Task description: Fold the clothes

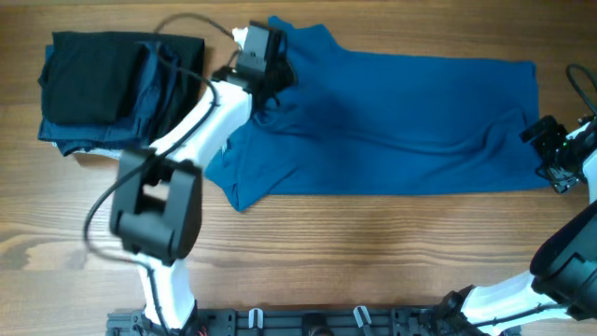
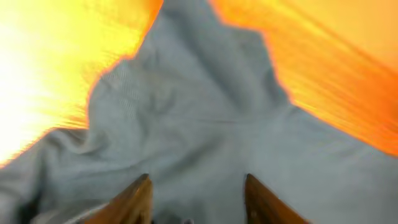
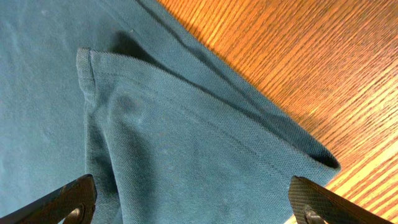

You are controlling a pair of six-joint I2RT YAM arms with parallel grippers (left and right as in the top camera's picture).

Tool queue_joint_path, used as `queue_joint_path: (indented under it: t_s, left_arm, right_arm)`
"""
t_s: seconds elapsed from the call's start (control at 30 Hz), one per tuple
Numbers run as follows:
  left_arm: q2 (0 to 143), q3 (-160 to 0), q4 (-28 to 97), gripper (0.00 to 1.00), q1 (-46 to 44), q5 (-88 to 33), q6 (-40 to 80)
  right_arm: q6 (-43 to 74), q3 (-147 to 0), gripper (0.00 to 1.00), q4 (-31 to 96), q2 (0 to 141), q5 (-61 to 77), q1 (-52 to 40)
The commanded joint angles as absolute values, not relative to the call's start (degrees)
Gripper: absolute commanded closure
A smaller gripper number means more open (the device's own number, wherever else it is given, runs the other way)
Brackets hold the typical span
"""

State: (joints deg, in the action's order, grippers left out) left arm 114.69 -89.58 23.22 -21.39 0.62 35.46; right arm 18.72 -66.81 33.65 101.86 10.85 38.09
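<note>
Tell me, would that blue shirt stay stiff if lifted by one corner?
Probably not: the blue shirt lies wrinkled and its hem corner is folded over, so it likely droops. Its knit texture suggests it drags, not slides, on the wooden table.

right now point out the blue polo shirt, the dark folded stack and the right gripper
blue polo shirt [image 1: 401, 121], overhead view, middle of its body
dark folded stack [image 1: 93, 84], overhead view, black top garment
right gripper [image 1: 545, 154], overhead view, between its fingertips

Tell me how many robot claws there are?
2. The left gripper is over the left end of the blue shirt, beside the dark folded pile. The right gripper is at the shirt's right edge. No others seem hidden.
</note>
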Motion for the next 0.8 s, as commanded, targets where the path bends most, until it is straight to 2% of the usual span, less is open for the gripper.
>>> queue_joint_path:
  t_s: [0.0,0.17,0.27,0.4,0.57,0.77]
  left_arm:
    - [106.45,-92.31,33.8,0.94,-21.43,2.26,30.17]
    - [107.59,-91.53,51.05,0.96,-23.29,1.72,27.09]
    - [109.51,-90.8,54.48,0.96,-25.23,1.56,22.61]
    - [112.51,-90.32,54.63,0.96,-27.86,1.63,18.13]
    - [117.89,-90.32,54.13,0.96,-29.15,4.4,18.0]
    - [122.13,-90.32,46.78,0.96,-28.49,7.44,17.96]
  right_arm:
    - [18.13,-67.77,0.0,33.5,100.88,10.11,38.06]
    - [18.13,-67.77,0.0,33.47,100.88,10.11,38.06]
    - [18.13,-67.77,0.0,33.47,100.88,10.11,38.06]
    - [18.15,-67.77,0.0,33.47,100.88,10.11,38.06]
    - [18.17,-67.77,0.0,33.47,100.88,10.11,38.06]
    - [18.15,-67.77,0.0,33.47,100.88,10.11,38.06]
